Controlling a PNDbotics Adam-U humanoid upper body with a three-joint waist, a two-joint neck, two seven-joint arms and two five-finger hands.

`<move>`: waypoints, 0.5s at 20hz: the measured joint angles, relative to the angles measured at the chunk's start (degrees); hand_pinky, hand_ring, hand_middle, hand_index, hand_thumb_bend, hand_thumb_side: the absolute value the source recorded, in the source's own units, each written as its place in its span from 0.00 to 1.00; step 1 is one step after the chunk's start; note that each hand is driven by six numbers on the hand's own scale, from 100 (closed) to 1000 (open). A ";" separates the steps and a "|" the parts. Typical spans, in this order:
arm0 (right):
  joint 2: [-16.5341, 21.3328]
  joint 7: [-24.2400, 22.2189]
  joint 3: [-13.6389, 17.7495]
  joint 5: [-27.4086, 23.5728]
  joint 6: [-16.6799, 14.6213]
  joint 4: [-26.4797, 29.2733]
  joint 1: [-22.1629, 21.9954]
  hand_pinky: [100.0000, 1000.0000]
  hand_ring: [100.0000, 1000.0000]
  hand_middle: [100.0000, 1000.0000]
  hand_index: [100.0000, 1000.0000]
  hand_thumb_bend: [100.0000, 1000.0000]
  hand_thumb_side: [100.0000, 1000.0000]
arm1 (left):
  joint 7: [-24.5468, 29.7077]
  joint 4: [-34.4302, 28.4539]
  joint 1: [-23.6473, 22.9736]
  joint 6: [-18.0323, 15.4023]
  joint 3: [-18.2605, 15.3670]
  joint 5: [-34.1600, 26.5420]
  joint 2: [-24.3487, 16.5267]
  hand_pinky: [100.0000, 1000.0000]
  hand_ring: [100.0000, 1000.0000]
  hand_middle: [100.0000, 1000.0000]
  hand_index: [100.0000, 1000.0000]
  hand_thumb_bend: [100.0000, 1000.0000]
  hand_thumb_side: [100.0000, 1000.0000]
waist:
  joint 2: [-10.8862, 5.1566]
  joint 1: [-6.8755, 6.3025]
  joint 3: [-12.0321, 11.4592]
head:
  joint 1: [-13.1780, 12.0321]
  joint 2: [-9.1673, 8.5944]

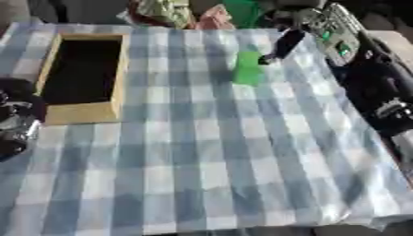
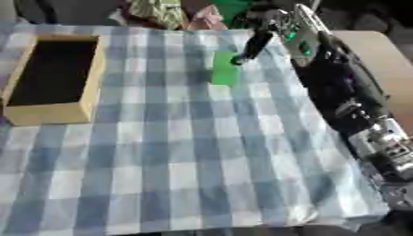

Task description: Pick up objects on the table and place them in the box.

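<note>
A bright-green block [image 1: 248, 68], roughly rectangular, lies on the desk [image 1: 209, 156] at about one o'clock. The right hand [image 1: 284, 44] reaches in from two o'clock; its dark fingers [image 2: 251, 46] extend straight, tips touching the object's upper right edge. A wooden box [image 1: 80, 73] with a dark inside sits at ten o'clock. The left hand [image 1: 16, 120] shows at nine o'clock; I cannot tell its pose. Blue-and-white checked cloth covers the desk.

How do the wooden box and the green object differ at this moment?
The wooden box is tan with a dark hollow inside; the green object is a bright green block. The box sits at the table's left, apart from both hands; the green object lies just right of centre, with the right hand at its top edge. Both rest on the checked cloth.
</note>
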State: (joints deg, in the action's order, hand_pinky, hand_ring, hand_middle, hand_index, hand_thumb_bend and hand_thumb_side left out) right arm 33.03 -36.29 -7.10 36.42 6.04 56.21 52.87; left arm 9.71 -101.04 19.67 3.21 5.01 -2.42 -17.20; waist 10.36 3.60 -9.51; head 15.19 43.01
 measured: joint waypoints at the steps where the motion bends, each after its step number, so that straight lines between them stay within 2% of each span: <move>1: 0.00 0.00 0.00 0.00 0.00 0.00 0.00 0.96 1.00 0.92 0.96 0.42 0.00 | 0.00 0.00 0.00 0.00 0.00 0.00 0.00 0.51 0.62 0.57 0.66 0.23 0.00 | 0.00 0.00 -0.03 | 0.01 0.01; 10: -0.07 0.10 0.00 0.00 0.06 -0.12 -0.03 0.95 1.00 0.92 0.96 0.43 0.00 | 0.00 0.00 0.00 0.00 0.00 0.00 0.00 0.51 0.62 0.57 0.66 0.23 0.00 | 0.28 0.00 -0.31 | 0.03 0.17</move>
State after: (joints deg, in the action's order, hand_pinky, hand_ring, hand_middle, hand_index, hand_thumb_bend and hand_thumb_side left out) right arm 32.96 -36.19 -7.10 36.42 6.10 56.10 52.84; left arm 9.72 -101.04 19.67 3.21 5.01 -2.43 -17.20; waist 10.65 3.60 -9.82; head 15.22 43.18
